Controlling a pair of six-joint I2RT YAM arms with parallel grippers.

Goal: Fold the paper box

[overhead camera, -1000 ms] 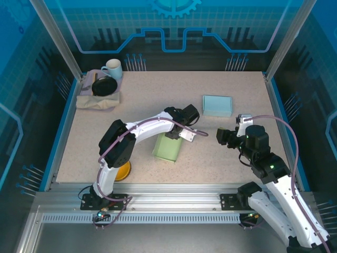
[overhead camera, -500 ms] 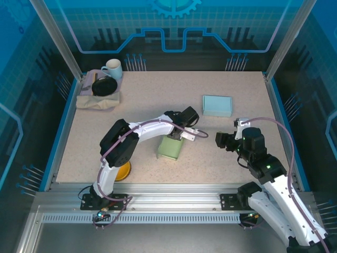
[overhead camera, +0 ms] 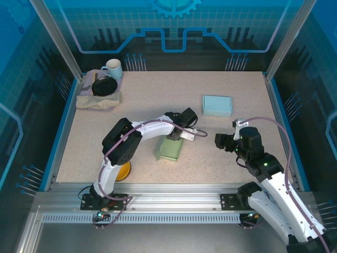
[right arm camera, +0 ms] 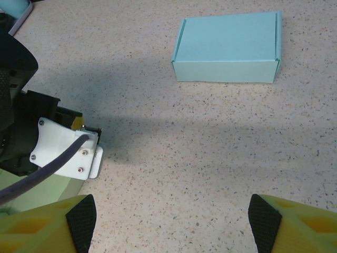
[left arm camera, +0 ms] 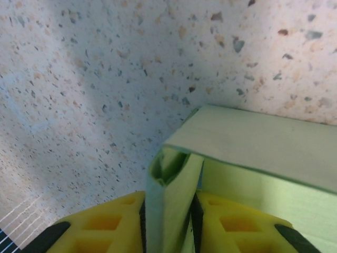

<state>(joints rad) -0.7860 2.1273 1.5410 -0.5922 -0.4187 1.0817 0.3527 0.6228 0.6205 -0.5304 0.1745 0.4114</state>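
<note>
An upright flap of the green paper box [left arm camera: 263, 142] sits, apparently pinched, between the jaws of the left gripper [left arm camera: 168, 216]; the jaws of the right gripper [right arm camera: 171, 213] gape empty.

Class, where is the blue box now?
In the top view the blue box lies right of centre, beyond the right gripper, apart from the green box.

Two boxes [overhead camera: 169, 150] [overhead camera: 217, 105], one mug [overhead camera: 112, 68], perhaps one bowl [overhead camera: 104, 86]

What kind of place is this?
Probably a robotics lab's enclosed test bench: left arm and right arm bolted to an aluminium rail, blue panels around a speckled table holding a green paper box.
</note>
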